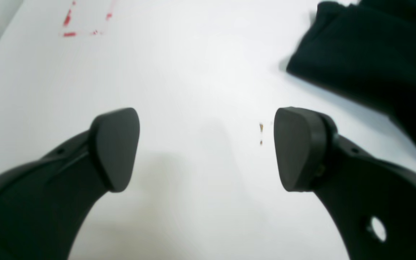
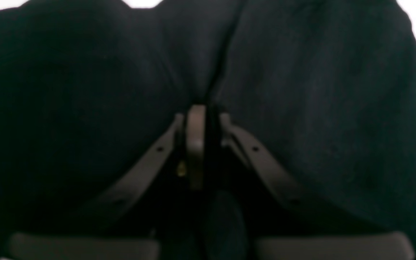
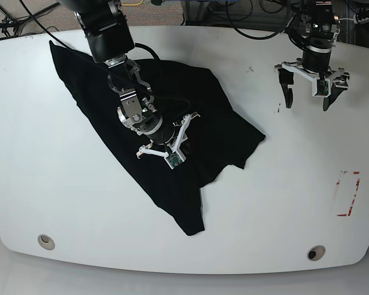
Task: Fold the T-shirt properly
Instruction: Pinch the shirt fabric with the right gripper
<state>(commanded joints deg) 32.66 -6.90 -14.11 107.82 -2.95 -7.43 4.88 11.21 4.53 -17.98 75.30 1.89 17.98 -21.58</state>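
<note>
White tabletop fills my base view, with cables trailing along its far edge and a red marked rectangle near the right side. From where I sit, the T-shirt lies spread and rumpled across the left and middle of the table, one end at the far left corner and a narrow tail reaching toward the near edge around the centre.

My right gripper is down on the shirt's middle. In its wrist view the gripper has its two fingers pressed together with a fold of black cloth pinched between them; the fabric creases up from that spot and fills nearly the whole picture.

My left gripper hangs over bare table at the far right, well apart from the shirt. Its wrist view shows the gripper with pads spread wide and nothing between them, only white surface below. A corner of the shirt sits at the upper right of that view, and the red marks show at the upper left. A small brown speck lies on the table just beside the right-hand pad.
</note>
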